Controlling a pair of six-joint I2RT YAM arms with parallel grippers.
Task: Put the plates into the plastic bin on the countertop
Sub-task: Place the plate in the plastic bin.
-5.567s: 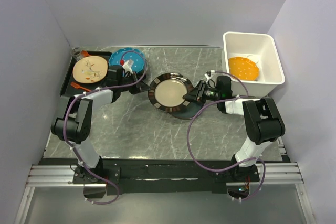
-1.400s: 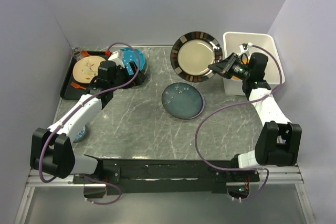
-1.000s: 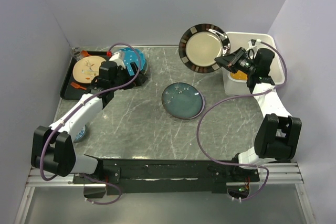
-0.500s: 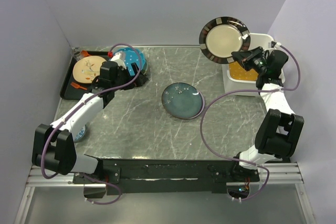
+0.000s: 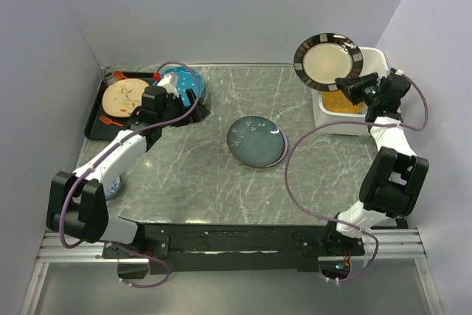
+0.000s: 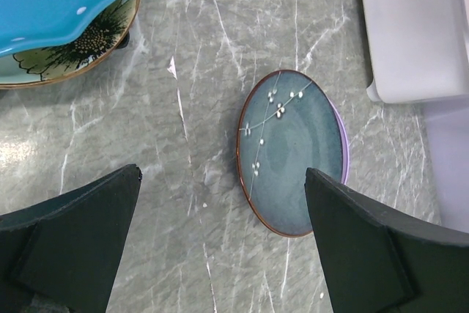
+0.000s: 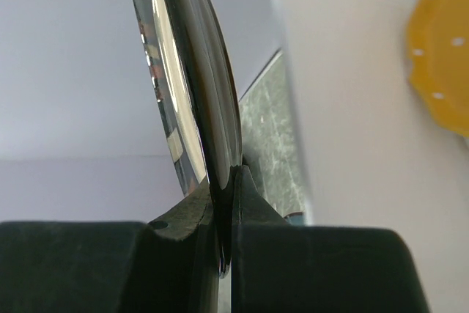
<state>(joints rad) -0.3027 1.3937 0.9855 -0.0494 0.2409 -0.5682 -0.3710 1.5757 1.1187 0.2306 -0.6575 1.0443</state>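
Grey veined tabletop [image 5: 206, 175], pale walls [image 5: 221, 12]: my right hand [image 5: 346, 85] clamps the striped plate [image 5: 328, 62] by its rim above the far-right-corner bin [image 5: 343, 122]; my left hand [image 6: 223, 174] hangs open.

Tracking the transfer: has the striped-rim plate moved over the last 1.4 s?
Yes. The striped-rim plate, clamped in the right pincer, went rightward: from left of the white bin to overlapping its left rim.
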